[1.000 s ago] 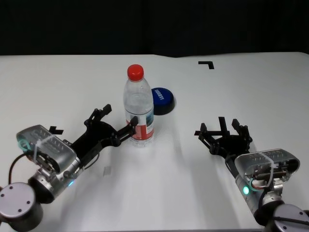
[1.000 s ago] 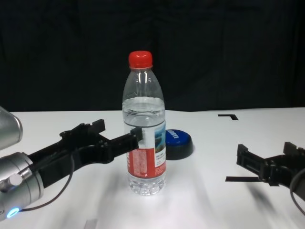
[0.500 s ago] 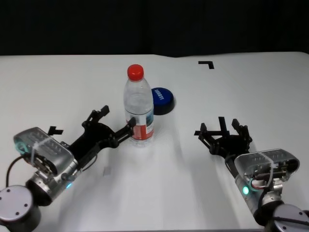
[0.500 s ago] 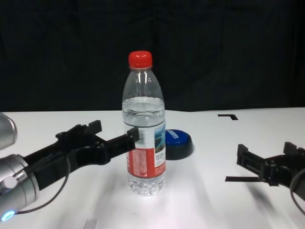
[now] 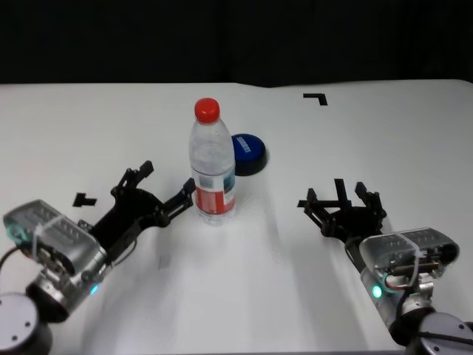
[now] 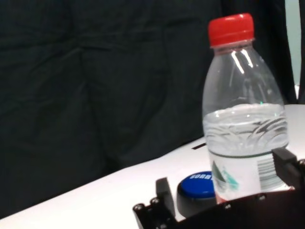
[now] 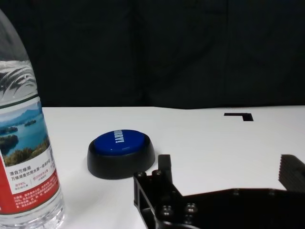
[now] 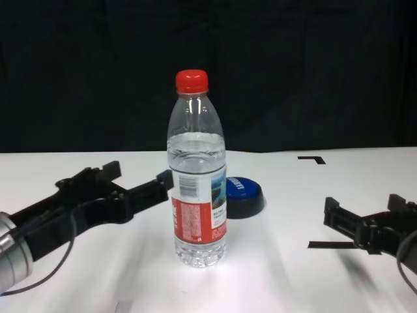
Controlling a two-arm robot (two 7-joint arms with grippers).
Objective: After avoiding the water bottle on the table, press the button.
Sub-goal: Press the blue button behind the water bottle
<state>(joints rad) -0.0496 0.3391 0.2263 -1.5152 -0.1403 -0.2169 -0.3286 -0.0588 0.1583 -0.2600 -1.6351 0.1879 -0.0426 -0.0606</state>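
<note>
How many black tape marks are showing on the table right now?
3 in the head view: a corner mark at the far right of the table, a small one near the left claw, and a strip partly hidden behind the right claw. More may be hidden.

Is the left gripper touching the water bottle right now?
Cannot tell. In the head view the left gripper's open right fingertip sits right beside the water bottle; the chest view puts that tip level with the bottle's edge, with neither gap nor contact plainly visible.

Our left claw [image 5: 161, 186] pulls back from the water bottle [image 5: 212, 164] toward our left; its nearer fingertip (touching the label before) now sits just beside it.
</note>
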